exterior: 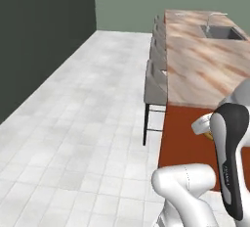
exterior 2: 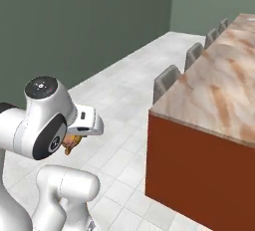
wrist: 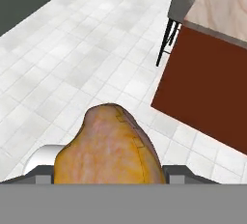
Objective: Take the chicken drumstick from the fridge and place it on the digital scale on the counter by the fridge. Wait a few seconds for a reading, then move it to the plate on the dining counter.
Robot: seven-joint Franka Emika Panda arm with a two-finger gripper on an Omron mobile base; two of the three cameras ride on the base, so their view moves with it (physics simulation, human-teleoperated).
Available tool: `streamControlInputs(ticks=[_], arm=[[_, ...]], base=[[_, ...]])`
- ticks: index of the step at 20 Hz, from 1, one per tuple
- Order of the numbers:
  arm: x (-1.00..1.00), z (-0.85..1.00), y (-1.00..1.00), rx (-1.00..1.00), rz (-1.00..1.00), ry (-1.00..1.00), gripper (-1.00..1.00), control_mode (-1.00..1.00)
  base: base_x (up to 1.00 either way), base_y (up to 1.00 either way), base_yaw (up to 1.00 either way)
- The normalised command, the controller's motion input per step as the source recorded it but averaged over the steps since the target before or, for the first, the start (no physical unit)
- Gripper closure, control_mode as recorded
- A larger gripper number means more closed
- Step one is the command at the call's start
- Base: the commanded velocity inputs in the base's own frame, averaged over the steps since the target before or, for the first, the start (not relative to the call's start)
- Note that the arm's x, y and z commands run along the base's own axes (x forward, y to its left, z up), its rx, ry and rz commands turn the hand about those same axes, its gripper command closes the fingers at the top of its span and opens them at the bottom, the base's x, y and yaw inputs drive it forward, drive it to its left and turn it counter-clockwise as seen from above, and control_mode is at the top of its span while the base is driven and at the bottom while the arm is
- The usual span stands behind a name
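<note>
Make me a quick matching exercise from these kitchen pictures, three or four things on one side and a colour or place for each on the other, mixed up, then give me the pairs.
Things:
1. chicken drumstick
2. dining counter
3. sink
4. nearest stool

Descriptions:
A. grey, tucked against the counter's long side
B. set into the far end of the marbled top
C. golden-orange, gripped in the hand
D. beige-brown marbled top on a red-brown base

Pairs: 1-C, 2-D, 3-B, 4-A
</note>
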Motion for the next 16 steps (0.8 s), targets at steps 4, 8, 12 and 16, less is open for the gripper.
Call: streamControlInputs(ticks=[4, 8, 12, 16], arm=[[0.00, 0.00, 0.00, 0.00, 0.00, 0.00, 1.00, 1.00], [0.00, 0.00, 0.00, 0.00, 0.00, 0.00, 1.00, 1.00], [0.00, 0.00, 0.00, 0.00, 0.00, 0.00, 1.00, 1.00], [0.00, 0.00, 0.00, 0.00, 0.00, 0.00, 1.00, 1.00]], base=[[0.17, 0.02, -0.69], [0.15, 0.00, -0.64], [0.13, 0.00, -0.34], [0.63, -0.33, 0.00]])
